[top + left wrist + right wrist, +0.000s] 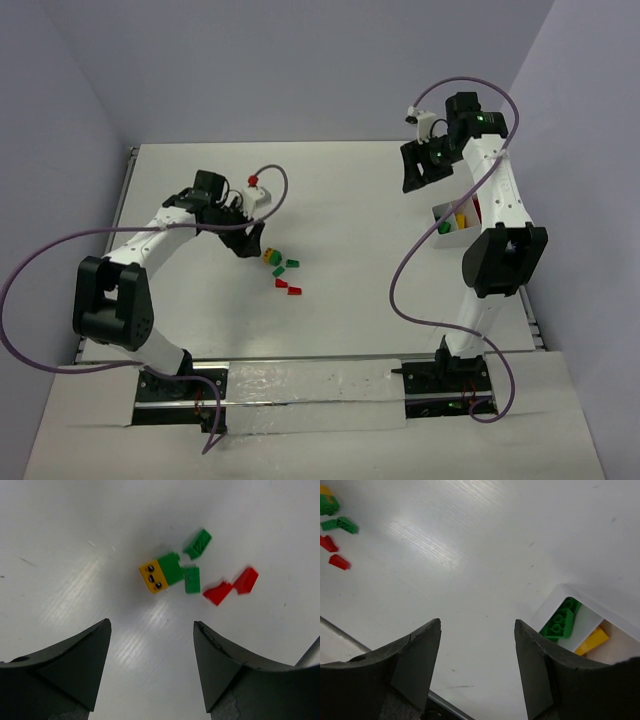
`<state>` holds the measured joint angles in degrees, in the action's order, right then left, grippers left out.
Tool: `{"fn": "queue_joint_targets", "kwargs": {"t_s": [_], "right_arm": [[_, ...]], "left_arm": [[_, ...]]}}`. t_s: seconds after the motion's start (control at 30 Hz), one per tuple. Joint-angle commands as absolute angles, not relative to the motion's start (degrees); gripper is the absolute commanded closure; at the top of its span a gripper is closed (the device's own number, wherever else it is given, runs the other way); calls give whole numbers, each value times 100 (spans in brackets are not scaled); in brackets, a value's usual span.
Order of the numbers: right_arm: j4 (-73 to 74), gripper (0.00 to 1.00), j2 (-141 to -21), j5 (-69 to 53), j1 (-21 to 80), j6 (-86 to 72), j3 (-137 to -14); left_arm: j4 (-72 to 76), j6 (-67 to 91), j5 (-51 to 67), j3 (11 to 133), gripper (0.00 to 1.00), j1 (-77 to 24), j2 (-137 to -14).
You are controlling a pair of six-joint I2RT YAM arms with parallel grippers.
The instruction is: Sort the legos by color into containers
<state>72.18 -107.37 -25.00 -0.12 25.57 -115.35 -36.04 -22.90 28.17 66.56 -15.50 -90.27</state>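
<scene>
Loose legos on the table [380, 200], five pieces: one yellow-green stack [160, 575], two single green bricks [192, 579], two red bricks [218, 593]. They are tiny and glossy, and the reds are wedge-shaped.

Left gripper [151, 624]: jaws parted, nothing between them. The cluster lies just ahead of the fingertips, stack nearest, not touching.

Right gripper [477, 622]: jaws parted, empty, over bare table. The white tray [547, 602] sits just beside its right finger, with sorted greens [560, 622] in the end compartment and one yellow piece [592, 641] in the next.
</scene>
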Motion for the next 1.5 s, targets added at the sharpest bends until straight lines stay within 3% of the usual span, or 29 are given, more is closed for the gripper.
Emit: {"fn": "queue_joint_targets", "kwargs": {"t_s": [0.0,0.13,0.37,0.67,1.37,1.47], "right_arm": [[6927,31,-10613,-3135,-26,2361,-11241],[6873,30,-10538,-3252,-26,2355,-11057],[6788,29,-10362,-3270,119,2379,-10609],[6926,28,-10428,-3270,121,2443,-10672],[6816,28,-10331,-3313,123,2496,-10362],[6825,28,-10323,-3322,123,2497,-10362]], "left_arm": [[-3537,-5440,3810,6033,24,-1534,-8468],[-3820,-7308,4489,5974,25,-1529,-8803],[-4799,-8566,5036,7094,24,-1529,-10025],[-5354,-9129,4855,7766,27,-1553,-10821],[-5010,-8877,4285,7664,38,-1811,-11241],[-4951,-8903,4198,7565,45,-1819,-11221]]}}
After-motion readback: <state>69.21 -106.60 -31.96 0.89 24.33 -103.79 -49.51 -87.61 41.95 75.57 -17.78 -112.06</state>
